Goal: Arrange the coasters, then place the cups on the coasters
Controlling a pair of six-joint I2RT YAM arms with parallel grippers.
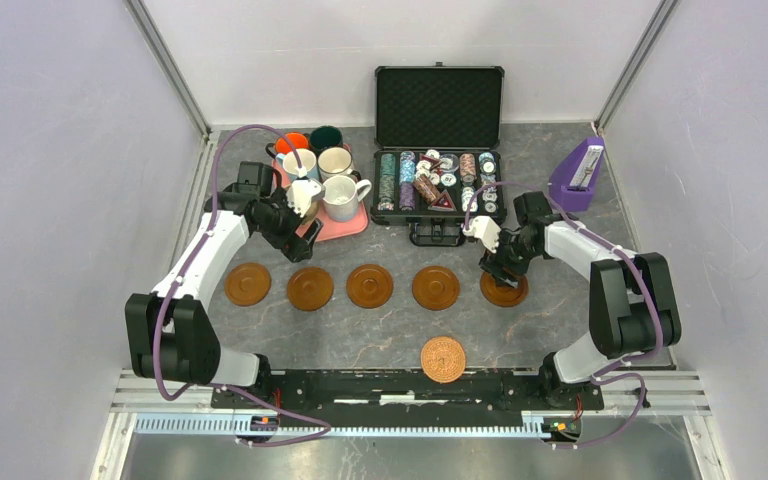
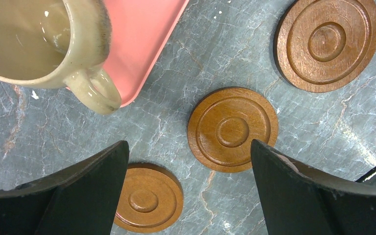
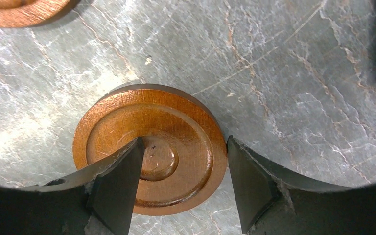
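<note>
Right now the right claw hangs low over the brown coaster at the 3 o'clock end of the row. Its fingers stand apart: one is over the coaster's middle boss, the other just outside the rim at 3 o'clock. We judge the disc is lying flat on the desk, not clamped. Four more brown coasters run toward 9 o'clock, and the woven coaster sits alone at 6 o'clock, out of line. The left claw is spread wide and empty, near the tan mug. That mug overhangs the pink tray at 11 o'clock, where the cups crowd together.

We see two risks. If the right claw rises at a slant, the inner finger may drag the coaster out of the row. If the left claw reaches for the mug handle carelessly, it may bump the mug into its neighbours.
</note>
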